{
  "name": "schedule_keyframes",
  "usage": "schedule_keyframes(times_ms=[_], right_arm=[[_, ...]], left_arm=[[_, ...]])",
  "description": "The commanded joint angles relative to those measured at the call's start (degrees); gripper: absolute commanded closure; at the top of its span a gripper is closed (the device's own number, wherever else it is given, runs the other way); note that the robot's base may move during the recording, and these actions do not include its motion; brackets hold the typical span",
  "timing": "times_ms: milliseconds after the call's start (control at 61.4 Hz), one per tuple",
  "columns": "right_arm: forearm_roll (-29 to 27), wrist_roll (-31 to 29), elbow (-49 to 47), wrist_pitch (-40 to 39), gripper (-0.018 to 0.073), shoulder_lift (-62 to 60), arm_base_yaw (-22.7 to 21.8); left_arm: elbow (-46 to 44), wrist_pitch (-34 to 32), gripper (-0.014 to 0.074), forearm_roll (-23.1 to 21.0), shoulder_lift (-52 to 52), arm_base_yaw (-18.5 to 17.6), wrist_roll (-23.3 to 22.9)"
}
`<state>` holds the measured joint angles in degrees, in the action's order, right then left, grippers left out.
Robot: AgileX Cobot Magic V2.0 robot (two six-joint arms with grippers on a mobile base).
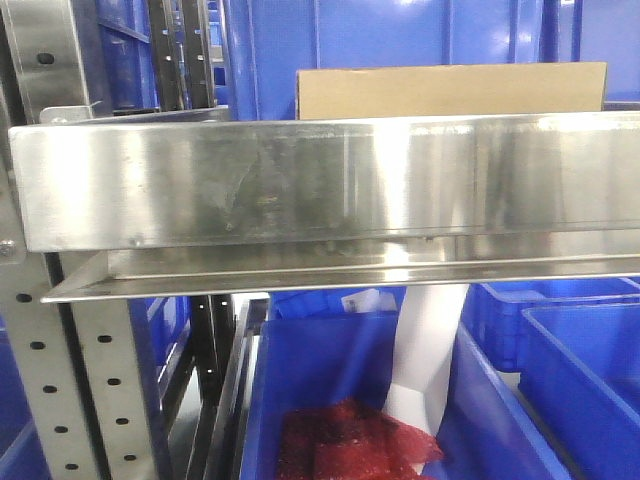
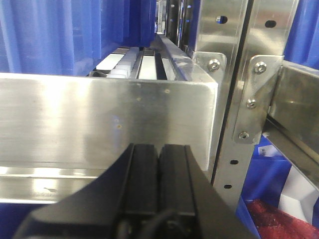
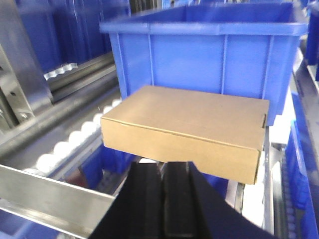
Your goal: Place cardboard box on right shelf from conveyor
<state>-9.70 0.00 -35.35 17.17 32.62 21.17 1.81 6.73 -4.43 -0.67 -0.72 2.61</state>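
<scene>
The tan cardboard box (image 1: 450, 92) lies flat on the right shelf (image 1: 300, 180), behind its tall steel front lip, and only its upper part shows in the front view. In the right wrist view the cardboard box (image 3: 194, 117) rests against a blue bin. My right gripper (image 3: 163, 164) is shut, its tips just under the box's near edge, and whether they touch cannot be told. My left gripper (image 2: 159, 147) is shut on nothing, close to a steel shelf lip (image 2: 99, 114). The conveyor is out of view.
A large blue bin (image 3: 199, 50) stands directly behind the box. White roller tracks (image 3: 65, 144) run along the shelf to its left. A perforated upright (image 2: 239, 74) stands right of the left gripper. Below the shelf are blue bins (image 1: 580, 380), one holding red mesh (image 1: 340, 440).
</scene>
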Motion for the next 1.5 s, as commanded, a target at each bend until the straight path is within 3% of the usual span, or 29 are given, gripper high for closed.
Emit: schedule_keyframes(times_ms=[0, 635, 733, 1173, 1483], right_arm=[[0.5, 0.7, -0.5, -5.0, 0.05, -1.7, -0.2], [0.5, 0.7, -0.3, -4.4, 0.05, -1.9, -0.2], [3.6, -0.3, 0.6, -5.5, 0.05, -3.2, -0.8], [4.3, 0.0, 21.1, -13.5, 0.05, -20.9, -18.7], [5.0, 0.0, 32.7, -15.8, 0.05, -33.4, -19.8]], left_arm=[[0.5, -5.0, 0.0713, -0.3, -0.9, 0.1, 0.0], [0.5, -5.0, 0.0713, -0.3, -0.9, 0.1, 0.0], [0.5, -5.0, 0.0713, -0.3, -0.9, 0.1, 0.0], [0.5, -5.0, 0.0713, -0.3, -0.9, 0.1, 0.0], [0.5, -5.0, 0.0713, -0.3, -0.9, 0.1, 0.0]])
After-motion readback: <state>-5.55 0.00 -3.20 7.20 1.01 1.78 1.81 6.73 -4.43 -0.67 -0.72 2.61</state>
